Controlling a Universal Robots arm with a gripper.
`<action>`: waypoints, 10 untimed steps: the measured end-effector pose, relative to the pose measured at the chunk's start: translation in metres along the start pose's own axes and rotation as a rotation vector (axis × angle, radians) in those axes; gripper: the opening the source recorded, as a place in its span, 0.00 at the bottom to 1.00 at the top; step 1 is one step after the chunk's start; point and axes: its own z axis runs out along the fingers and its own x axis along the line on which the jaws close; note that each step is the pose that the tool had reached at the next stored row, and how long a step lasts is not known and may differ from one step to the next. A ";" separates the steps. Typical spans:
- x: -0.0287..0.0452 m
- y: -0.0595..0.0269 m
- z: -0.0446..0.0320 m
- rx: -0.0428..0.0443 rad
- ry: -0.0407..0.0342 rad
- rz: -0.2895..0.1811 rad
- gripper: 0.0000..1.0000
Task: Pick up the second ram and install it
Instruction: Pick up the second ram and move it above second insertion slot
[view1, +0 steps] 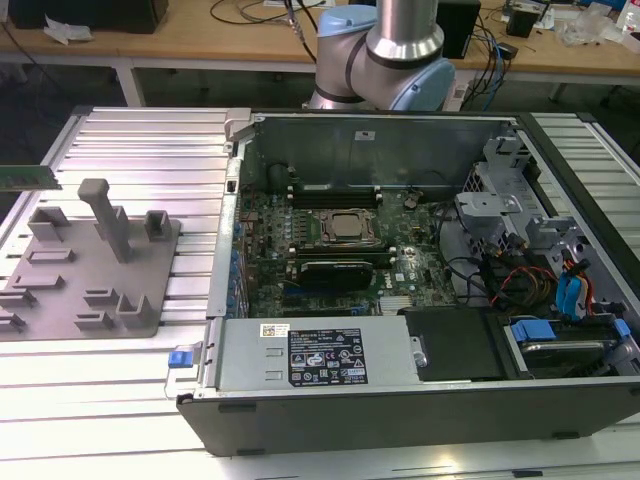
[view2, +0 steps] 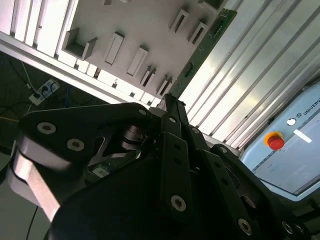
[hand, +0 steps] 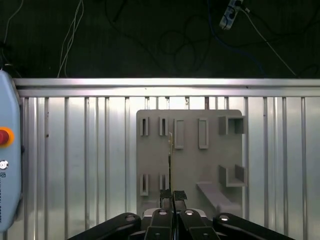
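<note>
The fingers (hand: 180, 195), low in the frame's middle, pinch the flat sides of the ram stick (hand: 170, 160) at one end; it looks light, stiff, fragile.

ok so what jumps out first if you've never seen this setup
The open computer case takes up the centre and the exterior view's right, with its boards and cables exposed. In the first wrist view the end effector is shut on the second ram, a thin green stick seen edge-on above the grey slotted tray.
</note>
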 end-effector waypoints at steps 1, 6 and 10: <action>0.0000 -0.0034 -0.0001 0.0000 0.0000 0.000 0.09; 0.0000 -0.0132 -0.0004 0.0001 -0.0001 0.000 0.09; -0.0001 -0.0216 -0.0008 0.0000 0.0000 0.000 0.09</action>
